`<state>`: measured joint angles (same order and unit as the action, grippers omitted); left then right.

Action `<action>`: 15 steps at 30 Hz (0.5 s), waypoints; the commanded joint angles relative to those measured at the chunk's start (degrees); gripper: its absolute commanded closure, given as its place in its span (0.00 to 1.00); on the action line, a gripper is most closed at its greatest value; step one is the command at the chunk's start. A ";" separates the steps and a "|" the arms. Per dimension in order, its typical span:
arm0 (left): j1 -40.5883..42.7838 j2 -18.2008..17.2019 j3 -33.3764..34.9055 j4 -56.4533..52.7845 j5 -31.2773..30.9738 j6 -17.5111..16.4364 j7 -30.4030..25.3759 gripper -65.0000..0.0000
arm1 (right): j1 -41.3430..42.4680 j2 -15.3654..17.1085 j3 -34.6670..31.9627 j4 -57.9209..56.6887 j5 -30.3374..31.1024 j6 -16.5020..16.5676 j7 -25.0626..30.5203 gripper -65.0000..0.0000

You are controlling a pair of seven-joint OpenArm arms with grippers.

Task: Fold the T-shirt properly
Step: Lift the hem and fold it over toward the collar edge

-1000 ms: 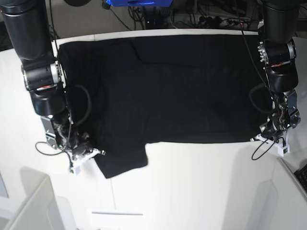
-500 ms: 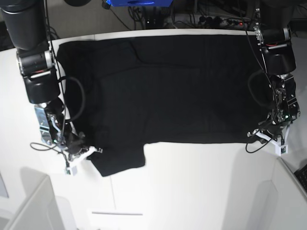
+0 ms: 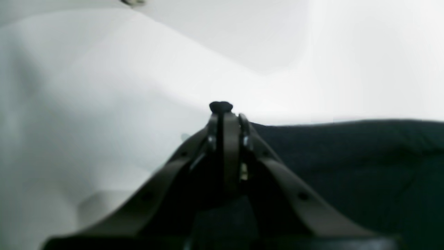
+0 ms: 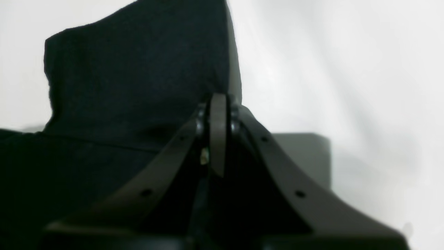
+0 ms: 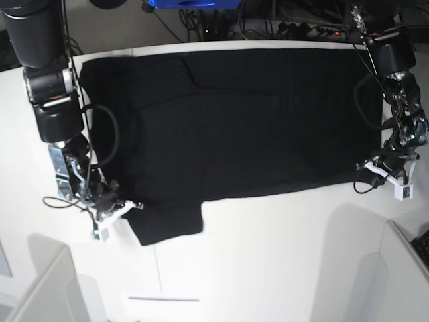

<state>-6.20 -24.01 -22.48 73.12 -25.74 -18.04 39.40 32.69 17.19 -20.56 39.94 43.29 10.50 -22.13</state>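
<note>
The black T-shirt [image 5: 234, 121] lies spread plain side up over the white table [image 5: 268, 255], one sleeve [image 5: 167, 225] sticking out toward the near edge. My left gripper [image 5: 373, 173] sits at the shirt's near corner on the base view's right. In its wrist view the left gripper [image 3: 225, 116] is shut, with a nub of black cloth poking out past the tips and the T-shirt [image 3: 347, 156] stretching off to the right. My right gripper [image 5: 129, 207] is at the sleeve side on the left. Up close, the right gripper [image 4: 218, 100] is shut on the edge of the T-shirt [image 4: 138, 69].
Cables and a blue device [image 5: 194, 4] sit behind the table's far edge. Grey bin walls stand at the near left [image 5: 47, 288] and near right [image 5: 405, 268] corners. Both black arms hang over the table's two sides.
The left gripper has moved mainly upward. The right gripper has barely moved, still holding the sleeve side.
</note>
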 commanded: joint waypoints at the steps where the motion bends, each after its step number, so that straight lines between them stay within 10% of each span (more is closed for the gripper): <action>1: -0.18 -1.18 -0.42 1.73 -0.33 0.06 -0.76 1.00 | 1.29 0.52 1.08 2.12 0.54 0.35 1.16 1.00; 15: 8.44 0.93 -3.59 14.31 -0.42 0.06 -0.76 1.00 | -7.94 0.70 12.95 17.51 0.18 0.35 -3.94 1.00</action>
<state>3.11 -22.31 -25.96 86.21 -25.58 -17.47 39.90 22.85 17.02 -8.14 56.27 43.03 10.48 -27.33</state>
